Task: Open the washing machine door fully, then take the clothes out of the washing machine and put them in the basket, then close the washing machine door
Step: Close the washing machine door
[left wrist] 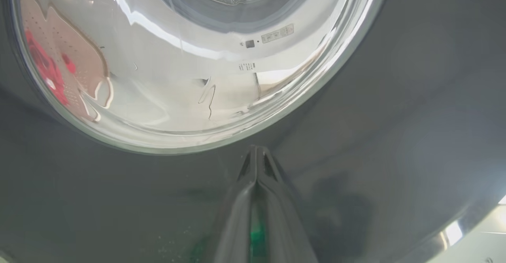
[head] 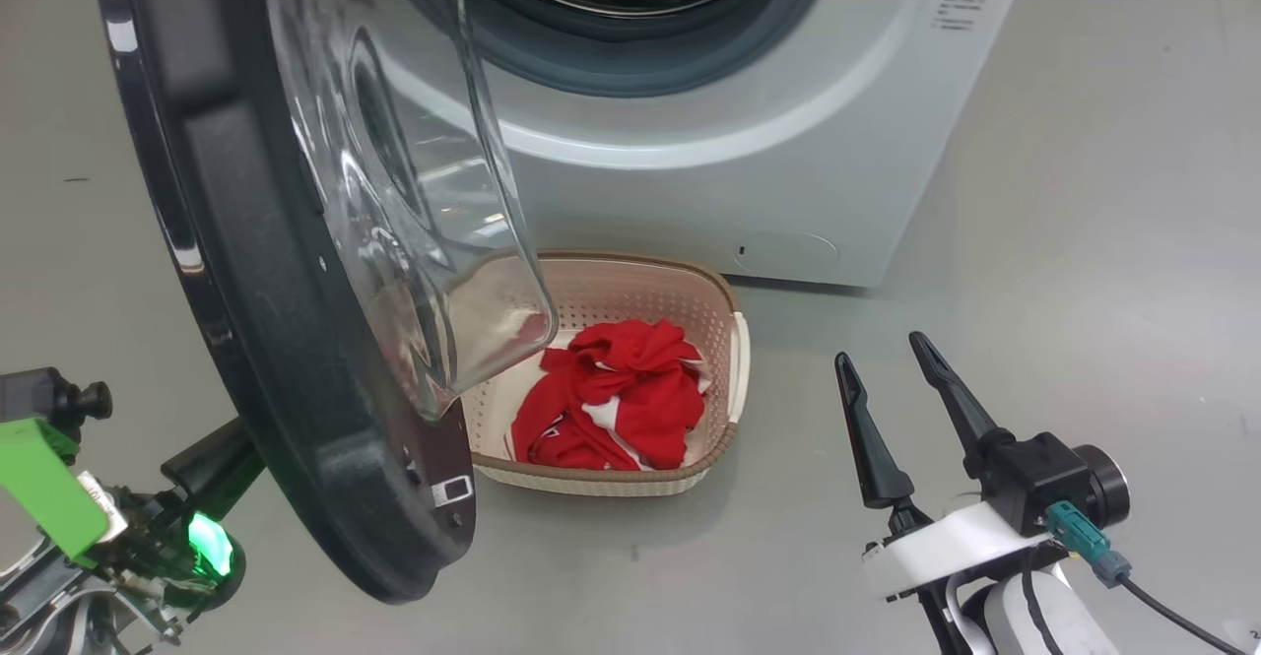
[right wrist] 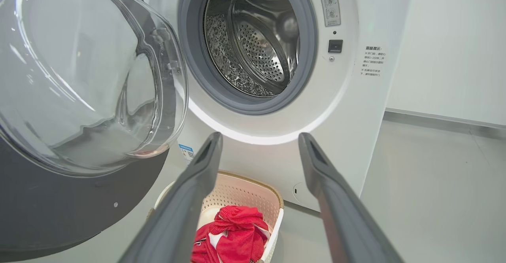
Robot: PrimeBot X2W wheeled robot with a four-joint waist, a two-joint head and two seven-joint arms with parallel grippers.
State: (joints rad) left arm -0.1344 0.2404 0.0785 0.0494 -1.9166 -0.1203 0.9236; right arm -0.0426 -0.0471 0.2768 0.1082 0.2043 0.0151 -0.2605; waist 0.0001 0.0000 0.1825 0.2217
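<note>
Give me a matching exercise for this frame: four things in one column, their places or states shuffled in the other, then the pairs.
1. washing machine door
2. clothes
3. left gripper
4. right gripper

A. fingers apart, holding nothing
B. lying in the basket
C. swung open
D. shut, tips by the door's black rim

Pairs: 1-C, 2-B, 3-D, 4-A
</note>
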